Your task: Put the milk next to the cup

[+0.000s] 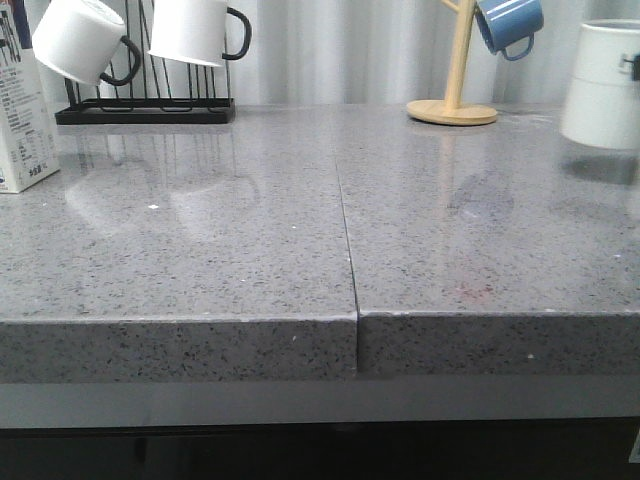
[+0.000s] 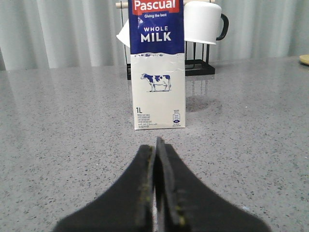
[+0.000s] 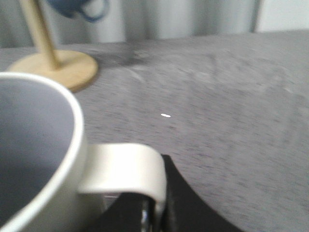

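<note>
The milk (image 1: pixel 20 120) stands upright at the far left of the counter, cut by the frame edge. In the left wrist view the carton (image 2: pixel 158 67) stands straight ahead of my left gripper (image 2: pixel 155 145), which is shut, empty, and a short way off. The white cup (image 1: pixel 602 85) is at the far right and looks slightly lifted over its shadow. In the right wrist view my right gripper (image 3: pixel 154 212) is shut on the cup's white handle (image 3: pixel 126 169), with the cup's open rim (image 3: pixel 72 145) beside it. That view is blurred. Neither gripper shows clearly in the front view.
A black rack (image 1: pixel 145 108) with two white, black-handled mugs (image 1: pixel 200 28) stands at the back left, behind the milk. A wooden mug tree (image 1: pixel 455 100) holding a blue mug (image 1: pixel 508 22) stands at the back right. A seam (image 1: pixel 346 230) splits the grey counter.
</note>
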Controlling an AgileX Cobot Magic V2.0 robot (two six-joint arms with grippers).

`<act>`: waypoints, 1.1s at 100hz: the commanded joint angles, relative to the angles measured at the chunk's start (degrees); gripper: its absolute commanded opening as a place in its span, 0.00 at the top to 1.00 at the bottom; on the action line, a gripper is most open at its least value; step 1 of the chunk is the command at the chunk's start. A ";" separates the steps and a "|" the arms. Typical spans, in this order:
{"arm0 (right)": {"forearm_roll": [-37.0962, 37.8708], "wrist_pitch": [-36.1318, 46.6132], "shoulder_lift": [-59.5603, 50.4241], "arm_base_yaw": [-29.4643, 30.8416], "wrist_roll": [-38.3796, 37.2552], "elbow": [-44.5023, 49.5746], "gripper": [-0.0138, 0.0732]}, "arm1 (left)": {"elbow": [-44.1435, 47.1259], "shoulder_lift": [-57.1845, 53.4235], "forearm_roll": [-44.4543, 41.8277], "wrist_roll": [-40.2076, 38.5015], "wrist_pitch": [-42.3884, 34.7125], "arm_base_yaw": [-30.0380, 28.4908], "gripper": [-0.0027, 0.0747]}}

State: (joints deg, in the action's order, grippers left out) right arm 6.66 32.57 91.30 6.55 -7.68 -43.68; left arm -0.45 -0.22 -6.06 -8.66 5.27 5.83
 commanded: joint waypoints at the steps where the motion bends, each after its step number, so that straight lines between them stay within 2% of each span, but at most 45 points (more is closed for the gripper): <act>1: -1.81 1.33 -3.66 -3.80 2.76 -2.64 0.97 | 2.98 -1.87 0.17 -0.41 -4.22 -0.10 0.99; 15: -10.32 -2.95 -3.71 -11.81 10.78 -5.13 0.97 | 2.98 -1.87 0.17 -0.41 -4.22 -0.10 0.99; 34: -24.24 -1.79 -2.67 -21.23 19.73 -7.63 0.97 | 2.98 -1.87 0.17 -0.41 -4.22 -0.10 0.99; 48: -30.64 0.10 -0.30 -26.38 25.04 -9.72 0.97 | 2.98 -1.87 0.17 -0.41 -4.22 -0.10 0.99; 66: -36.77 0.82 3.40 -31.38 29.69 -12.97 0.97 | 2.98 -1.87 0.17 -0.41 -4.22 -0.10 0.99; 81: -41.34 4.96 5.89 -34.52 33.40 -14.07 0.97 | 2.98 -1.87 0.17 -0.41 -4.22 -0.10 0.99; 110: -44.23 5.77 8.33 -36.90 33.64 -14.22 0.97 | 2.98 -1.87 0.17 -0.41 -4.22 -0.10 0.99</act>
State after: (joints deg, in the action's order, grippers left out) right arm -38.19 33.38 102.18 -29.96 25.18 -56.12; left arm -0.45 -0.22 -6.06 -8.66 5.27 5.83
